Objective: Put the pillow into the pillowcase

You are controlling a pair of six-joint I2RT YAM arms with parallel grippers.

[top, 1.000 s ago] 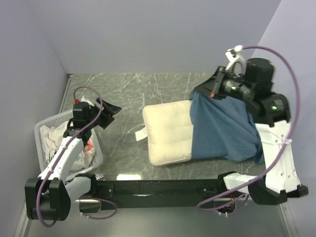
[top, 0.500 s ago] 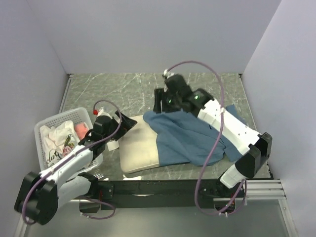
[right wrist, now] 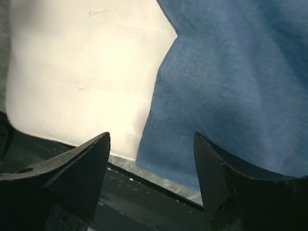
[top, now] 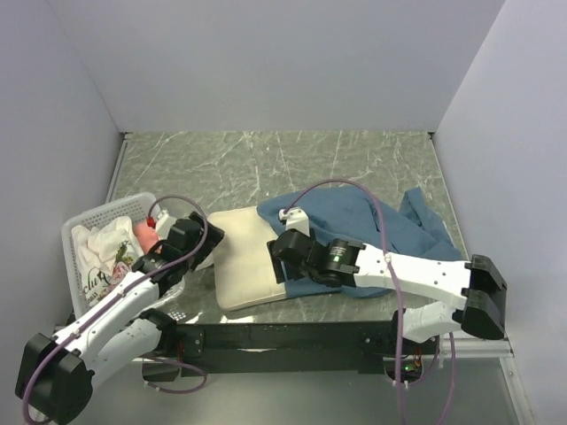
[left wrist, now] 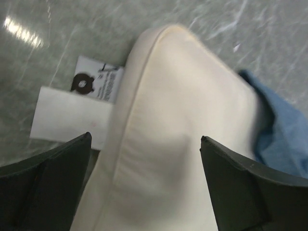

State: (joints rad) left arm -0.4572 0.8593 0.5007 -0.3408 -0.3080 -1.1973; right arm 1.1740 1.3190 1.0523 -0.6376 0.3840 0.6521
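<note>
Pillow (top: 244,261), plump cream, white-tagged, lies partly under blue pillowcase (top: 376,226); left gripper (left wrist: 144,144) and right gripper (right wrist: 151,139) spread.

From my end the pillow (top: 244,257) reads as soft cream cloth, matt, with faint stitched quilting. Its tag (left wrist: 72,113) is thin and white with black print; paper or stiff fabric, can't tell which. The pillowcase (top: 372,226) is blue woven cloth, matt and a bit crumpled. The counter (top: 221,164) is a dark green marble-look slab, polished enough to throw glare. The basket (top: 102,212) is white plastic lattice. The left hand (left wrist: 145,139) and right hand (right wrist: 151,135) look like matt black plastic, and the arm shells (top: 416,273) are smooth white plastic, slightly shiny.
</note>
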